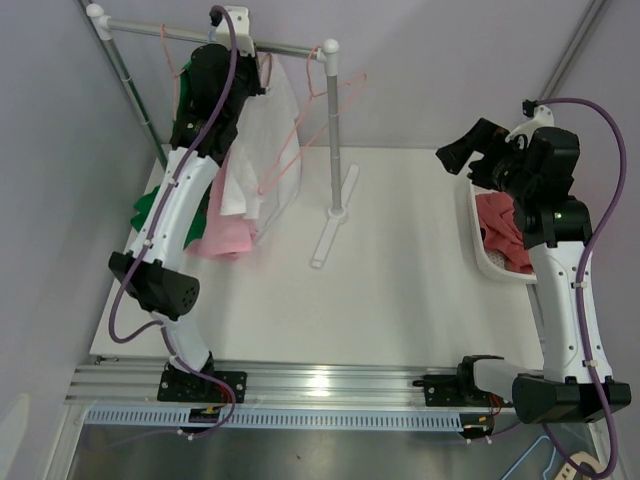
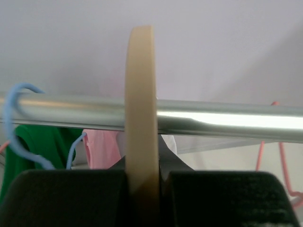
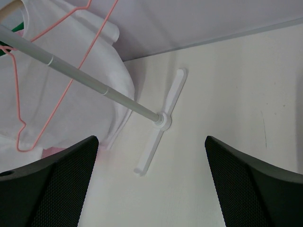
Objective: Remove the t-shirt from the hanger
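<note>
Nearest, right arm (image 1: 563, 290): I see it rise from the near edge on the right, with its wrist bent over the basket.
Basket (image 1: 478, 258): white, at the right edge of the tabletop (image 1: 400, 280), with red cloth (image 1: 500, 232) bunched inside.
Right jaws: spread wide with nothing between them. Through that wrist camera I look past them at bare tabletop and the rack foot (image 3: 163, 120).
Left arm (image 1: 185, 195): it reaches from the near left up to the rail at the far left.
Pink garment (image 1: 225, 238): hanging from the rail just right of the left arm.
t-shirt (image 1: 268, 135): white and still on its hanger. It hangs under the rail just right of the left wrist, its lower edge down by the pink garment. A pink wire hanger (image 3: 91, 47) hangs in front of it.
Left jaws: closed on the neck of the hanger, just below the rail.
Hanger (image 2: 141, 94): tan, seen edge-on in my left wrist view, hooked over the rail.
Rail (image 2: 227, 120): a shiny metal bar across the far end. A blue hanger hook (image 2: 13, 118) sits left of the tan one, with a green garment (image 2: 42, 142) below it.
</note>
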Controlling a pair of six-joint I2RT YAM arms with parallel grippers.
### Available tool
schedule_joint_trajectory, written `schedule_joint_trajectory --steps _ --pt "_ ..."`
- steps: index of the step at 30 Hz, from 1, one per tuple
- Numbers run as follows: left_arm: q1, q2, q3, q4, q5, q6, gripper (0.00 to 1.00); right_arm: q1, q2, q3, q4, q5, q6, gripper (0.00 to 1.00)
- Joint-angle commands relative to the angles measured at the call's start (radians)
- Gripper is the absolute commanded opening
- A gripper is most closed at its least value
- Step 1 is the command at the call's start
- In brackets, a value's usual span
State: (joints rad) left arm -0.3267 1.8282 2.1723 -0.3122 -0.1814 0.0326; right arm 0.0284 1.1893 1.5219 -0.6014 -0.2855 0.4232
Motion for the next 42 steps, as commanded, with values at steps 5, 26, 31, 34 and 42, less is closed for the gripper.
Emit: schedule_joint_trajectory --steps 5,26,31,34,42 --pt "-0.017 -0.237 0.021 0.056 -0.107 -0.059 0.01 0.082 -0.039 -0.025 0.072 -0.178 -0.098 0.99" --pt "-0.422 -0.486 -0.548 0.068 -0.931 -0.212 0.01 1.05 0.036 -0.143 0.333 -0.228 -0.238 1.0" --pt "-0.446 -0.494 -0.591 0.035 -0.941 -0.292 0.01 1.081 0.069 -0.144 0.399 -0.152 -0.239 1.0" --pt "-0.454 -0.486 -0.586 0.012 -0.957 -0.316 0.01 1.085 0.121 -0.112 0.407 -0.11 -0.244 0.99" --pt "-0.456 -0.485 -0.598 0.027 -0.925 -0.316 0.01 1.098 0.187 -0.112 0.413 -0.006 -0.253 0.0"
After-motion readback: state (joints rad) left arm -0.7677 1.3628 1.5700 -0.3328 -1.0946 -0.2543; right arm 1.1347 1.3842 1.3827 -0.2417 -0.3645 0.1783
